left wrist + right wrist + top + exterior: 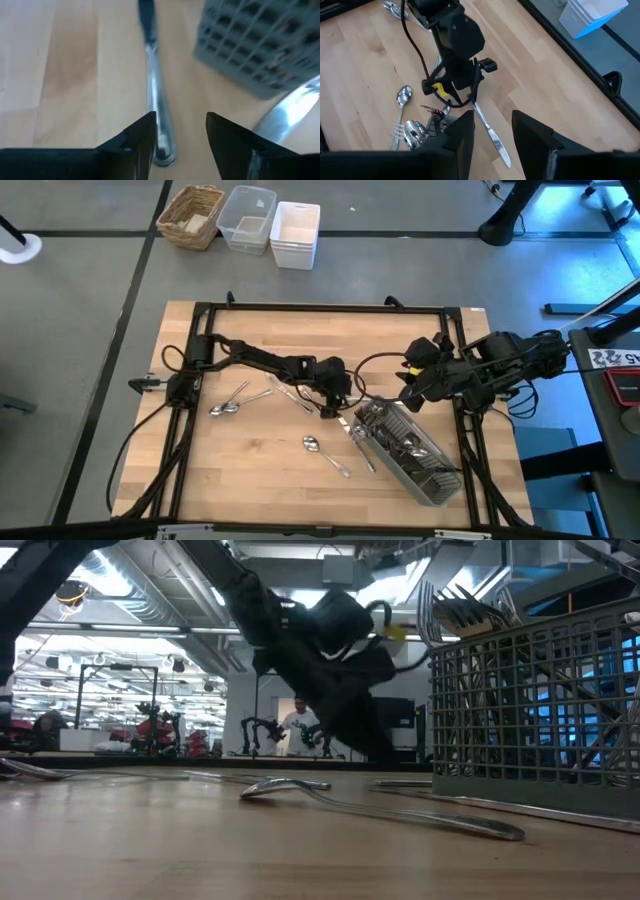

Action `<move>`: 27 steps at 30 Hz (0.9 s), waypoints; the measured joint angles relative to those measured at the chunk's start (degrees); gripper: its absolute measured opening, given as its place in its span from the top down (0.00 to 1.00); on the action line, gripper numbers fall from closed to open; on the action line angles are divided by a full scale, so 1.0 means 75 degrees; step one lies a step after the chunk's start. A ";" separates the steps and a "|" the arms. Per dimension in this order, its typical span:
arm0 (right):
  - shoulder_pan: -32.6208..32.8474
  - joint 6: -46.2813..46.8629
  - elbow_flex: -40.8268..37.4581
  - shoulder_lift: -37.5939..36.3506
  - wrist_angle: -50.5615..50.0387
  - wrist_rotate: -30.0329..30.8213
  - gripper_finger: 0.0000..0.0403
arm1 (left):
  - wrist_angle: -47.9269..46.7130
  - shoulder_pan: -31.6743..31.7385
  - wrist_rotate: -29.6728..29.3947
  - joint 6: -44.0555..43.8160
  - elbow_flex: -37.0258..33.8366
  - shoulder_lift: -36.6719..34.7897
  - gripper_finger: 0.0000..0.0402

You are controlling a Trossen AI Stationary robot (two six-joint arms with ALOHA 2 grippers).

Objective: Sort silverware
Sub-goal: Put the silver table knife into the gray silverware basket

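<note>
Left tool (180,142) open, knife (156,107) flat on table (75,75) between fingers; caddy (255,50) beside.

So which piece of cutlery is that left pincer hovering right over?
The table knife lying flat beside the grey caddy: it runs between the left pincer's open fingers, while the spoons lie farther off.

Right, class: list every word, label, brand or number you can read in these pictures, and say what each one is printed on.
No text can be read anywhere.
White card by the table's right edge, high view: dark marks, too small to read.
Yellow tag on the left arm, right wrist view: no legible print.
Cutlery caddy and silverware: no markings visible.
</note>
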 joint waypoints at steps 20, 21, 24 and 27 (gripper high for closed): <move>0.0000 -0.0861 0.0000 0.0000 -0.0001 0.0114 0.67 | 0.0219 0.0173 -0.1066 -0.0383 0.0032 0.0530 0.76; 0.0000 -0.0887 0.0000 0.0000 -0.0001 0.0183 0.67 | 0.0217 0.0205 -0.1068 -0.0493 0.0032 0.0530 0.79; -0.0153 -0.0905 0.0000 0.0000 0.0002 0.0325 0.67 | 0.0223 0.0329 -0.1068 -0.0765 0.0032 0.0533 0.83; -0.0560 -0.0941 0.0000 0.0000 -0.0001 0.0303 0.67 | 0.0214 0.0483 -0.1074 -0.1120 0.0032 0.0515 0.83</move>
